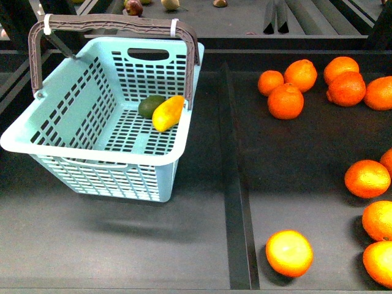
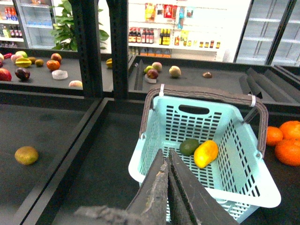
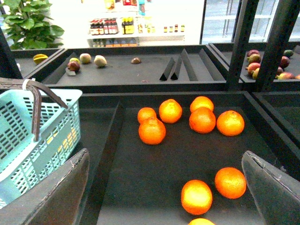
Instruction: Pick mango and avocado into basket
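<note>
Mango (image 1: 167, 113) and avocado (image 1: 150, 106) touching inside the basket (image 1: 92, 153), against its far wall, so both picks look done. Left gripper (image 2: 168, 161) pinched closed on nothing, above the basket's near rim. Right gripper (image 3: 164, 187) spread wide and empty, off beside the basket over the oranges (image 3: 202, 120), likely clear of work.

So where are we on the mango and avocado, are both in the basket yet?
Both look done. The mango and the avocado lie side by side on the floor of the basket, touching. Nothing is in hand: the left gripper is shut and empty above the basket's near rim, and the right gripper is open and empty over the oranges. Nothing appears left to pick.
</note>
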Controlling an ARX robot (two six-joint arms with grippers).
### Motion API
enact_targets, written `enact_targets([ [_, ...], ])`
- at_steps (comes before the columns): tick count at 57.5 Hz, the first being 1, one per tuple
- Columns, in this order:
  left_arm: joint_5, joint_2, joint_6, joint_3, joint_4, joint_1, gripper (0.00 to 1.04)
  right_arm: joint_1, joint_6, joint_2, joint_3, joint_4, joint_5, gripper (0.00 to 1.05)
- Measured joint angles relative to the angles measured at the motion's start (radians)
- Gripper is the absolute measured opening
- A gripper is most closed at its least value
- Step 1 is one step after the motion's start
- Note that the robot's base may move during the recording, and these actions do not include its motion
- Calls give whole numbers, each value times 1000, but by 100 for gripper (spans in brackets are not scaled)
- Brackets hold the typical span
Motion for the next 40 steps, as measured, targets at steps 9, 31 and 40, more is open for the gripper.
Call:
enact_targets([
  [9, 0, -11, 0, 0, -6, 0, 2, 0, 0, 0, 0, 0, 0, 96],
  [31, 0, -11, 0, 0, -6, 0, 80, 0, 0, 0, 0, 0, 0, 96],
  [40, 0, -11, 1, 0, -6, 0, 96, 0, 0, 0, 0, 0, 0, 96],
])
